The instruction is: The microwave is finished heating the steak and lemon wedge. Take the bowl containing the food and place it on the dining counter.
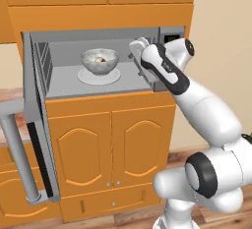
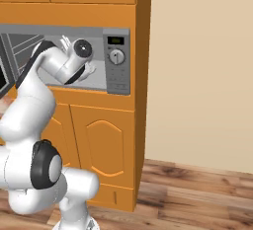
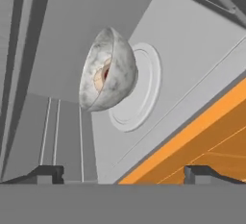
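Item: my gripper (image 3: pixel 123 172), jaws spread wide, nothing between them, at the microwave (image 1: pixel 98 83) mouth, right of the bowl. Beyond: bowl (image 1: pixel 100 61) upright on the white turntable plate (image 1: pixel 84 77), mid-cavity, steak (image 3: pixel 105 72) inside. Door (image 1: pixel 37 139) swung open left.

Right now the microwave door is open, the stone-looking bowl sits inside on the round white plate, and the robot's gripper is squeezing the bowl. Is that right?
Not quite. The gripper is open and apart from the mottled grey stone-like bowl, as the hand view shows. The rest is right.
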Available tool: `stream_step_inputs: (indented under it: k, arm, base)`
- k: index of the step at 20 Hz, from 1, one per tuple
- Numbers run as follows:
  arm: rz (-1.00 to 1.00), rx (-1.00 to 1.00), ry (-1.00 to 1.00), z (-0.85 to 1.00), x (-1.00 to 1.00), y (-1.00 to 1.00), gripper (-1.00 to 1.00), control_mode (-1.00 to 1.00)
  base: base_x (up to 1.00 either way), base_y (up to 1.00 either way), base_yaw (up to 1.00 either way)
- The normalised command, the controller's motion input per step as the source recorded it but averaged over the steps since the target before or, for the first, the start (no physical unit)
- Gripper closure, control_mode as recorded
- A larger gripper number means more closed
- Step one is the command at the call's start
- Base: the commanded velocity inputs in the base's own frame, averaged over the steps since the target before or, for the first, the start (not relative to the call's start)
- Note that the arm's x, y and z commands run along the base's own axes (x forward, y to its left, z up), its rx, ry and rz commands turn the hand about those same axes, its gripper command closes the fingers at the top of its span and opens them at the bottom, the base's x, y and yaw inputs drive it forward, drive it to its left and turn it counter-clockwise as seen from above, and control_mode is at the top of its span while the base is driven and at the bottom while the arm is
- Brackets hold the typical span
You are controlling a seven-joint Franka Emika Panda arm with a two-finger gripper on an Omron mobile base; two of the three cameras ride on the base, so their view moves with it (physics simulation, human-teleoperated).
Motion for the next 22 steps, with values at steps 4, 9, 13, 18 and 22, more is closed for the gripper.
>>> stream_step_inputs:
  k: [4,9,13,18,22]
  arm:
    - [-0.02,0.00,0.10,-0.14,0.54,0.10,-1.00,-1.00]
    - [-0.01,0.00,0.06,-0.22,0.57,0.29,-1.00,-1.00]
    - [-0.02,-0.01,0.01,-0.26,0.48,0.54,-1.00,-1.00]
    - [0.00,-0.05,0.00,-0.39,0.41,0.45,-1.00,-1.00]
    - [-0.02,-0.04,0.00,-0.23,0.49,0.34,-1.00,-1.00]
  base:
    - [0.00,0.00,0.00]
    - [0.00,0.00,0.00]
    - [0.00,0.00,0.00]
    - [0.00,0.00,0.00]
    - [0.00,0.00,0.00]
